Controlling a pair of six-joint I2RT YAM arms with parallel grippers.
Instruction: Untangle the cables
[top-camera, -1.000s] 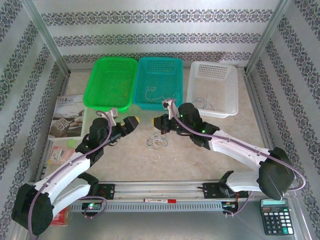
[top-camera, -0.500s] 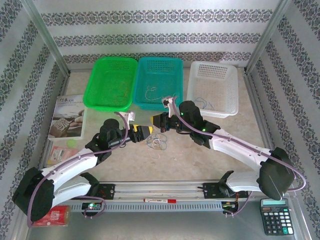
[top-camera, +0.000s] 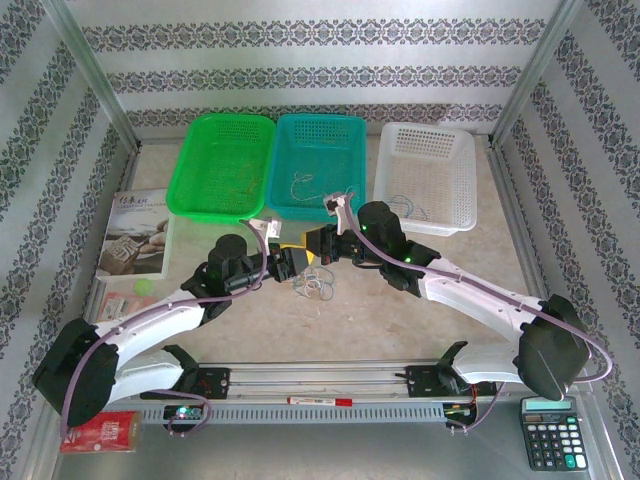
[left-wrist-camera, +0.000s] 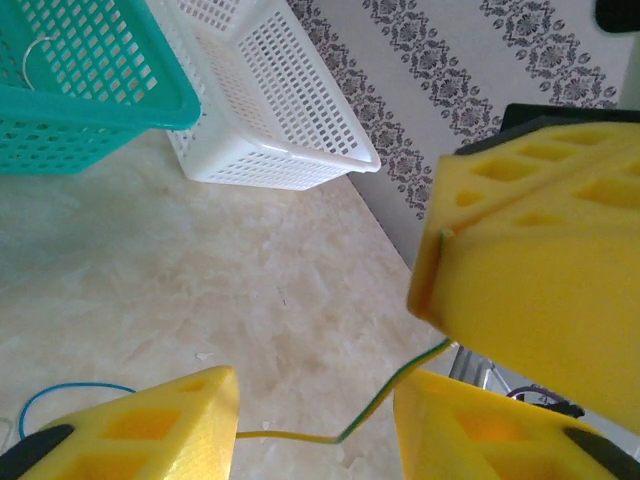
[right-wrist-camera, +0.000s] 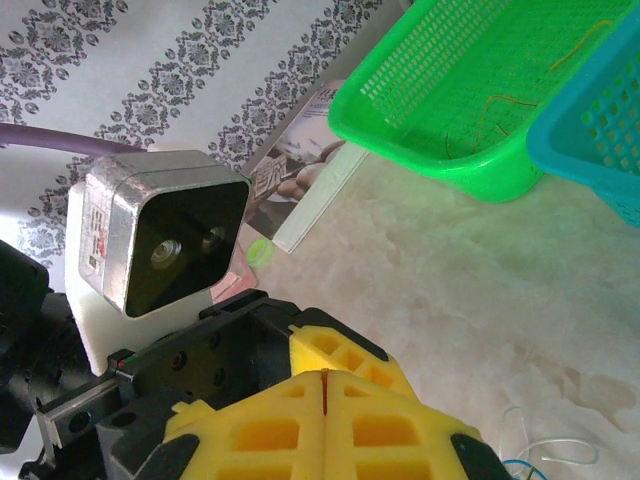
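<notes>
With the right claw (right-wrist-camera: 322, 395) closed, apparently on one end of the yellow-green cable (left-wrist-camera: 372, 402), and the left claw (left-wrist-camera: 315, 425) half-open astride it just in front of the teal basket (top-camera: 320, 119), a hard pull apart could cinch the cables (top-camera: 318, 287) lying there into a knot or let the thin strand slip free

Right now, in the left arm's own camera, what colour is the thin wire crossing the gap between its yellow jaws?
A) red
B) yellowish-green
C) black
B: in the left wrist view a thin yellowish-green wire runs over the pale table across the gap between the left arm's yellow jaws, which stand apart.
</notes>
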